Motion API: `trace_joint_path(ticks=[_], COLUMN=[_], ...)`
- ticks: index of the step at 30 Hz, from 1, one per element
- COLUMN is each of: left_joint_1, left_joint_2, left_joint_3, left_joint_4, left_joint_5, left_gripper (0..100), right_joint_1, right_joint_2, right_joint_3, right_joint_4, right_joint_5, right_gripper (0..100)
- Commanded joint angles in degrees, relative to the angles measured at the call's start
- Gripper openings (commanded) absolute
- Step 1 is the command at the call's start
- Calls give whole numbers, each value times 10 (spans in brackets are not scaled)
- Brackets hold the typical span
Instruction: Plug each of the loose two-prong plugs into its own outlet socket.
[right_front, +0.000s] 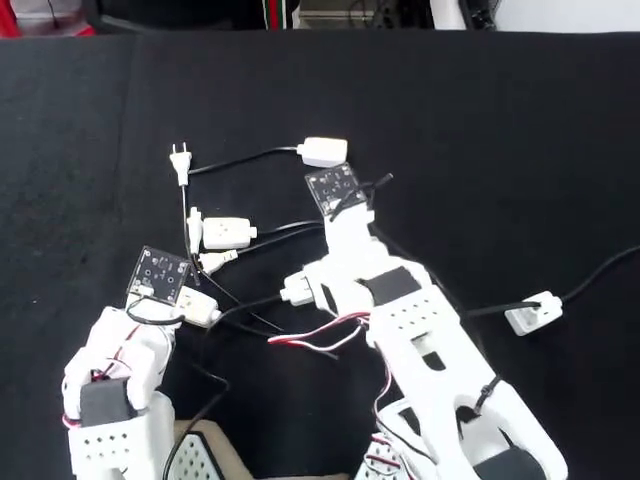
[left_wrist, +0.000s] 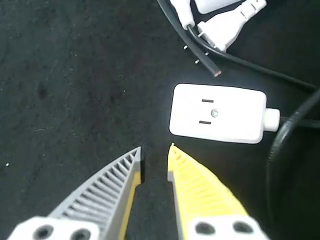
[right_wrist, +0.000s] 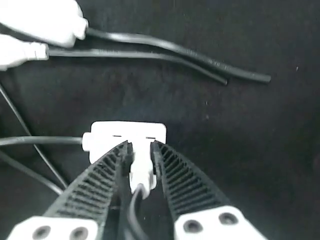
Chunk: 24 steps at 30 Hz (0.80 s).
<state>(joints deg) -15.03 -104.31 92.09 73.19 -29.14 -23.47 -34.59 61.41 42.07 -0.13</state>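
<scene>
My right gripper (right_wrist: 140, 145) is shut on a small white two-prong plug (right_wrist: 141, 172), whose cord runs back between the fingers. The plug sits right against the slotted face of a white outlet socket (right_wrist: 127, 137), which lies near the middle of the table (right_front: 323, 151). My left gripper (left_wrist: 154, 150) is open a little with nothing in it, its tips just short of a second white socket (left_wrist: 217, 114) lying face up. Beyond that socket lies a loose white plug (left_wrist: 225, 30) with bare prongs. Another loose plug (right_front: 180, 160) on a black cord lies at the far left.
A third socket (right_front: 225, 233) lies between the arms among crossing black cords. One more white socket (right_front: 533, 313) sits off to the right on its own cord. The black table (right_front: 500, 120) stretches open at the back and right.
</scene>
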Motion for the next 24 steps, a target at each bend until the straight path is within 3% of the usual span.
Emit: trace_joint_path(ticks=[1, 8, 24], left_joint_1=[-7, -7, -7], left_joint_2=[-2, -2, -2], left_joint_3=[0, 0, 1], left_joint_4=[-10, -10, -10], left_joint_5=[-4, -5, -6], left_gripper=[98, 98, 101], right_joint_1=[12, 49, 11], right_joint_2=[2, 6, 5], right_joint_3=[-14, -10, -21], right_joint_4=[-40, -59, -6], right_joint_5=[-6, -6, -51], right_gripper=[11, 11, 11])
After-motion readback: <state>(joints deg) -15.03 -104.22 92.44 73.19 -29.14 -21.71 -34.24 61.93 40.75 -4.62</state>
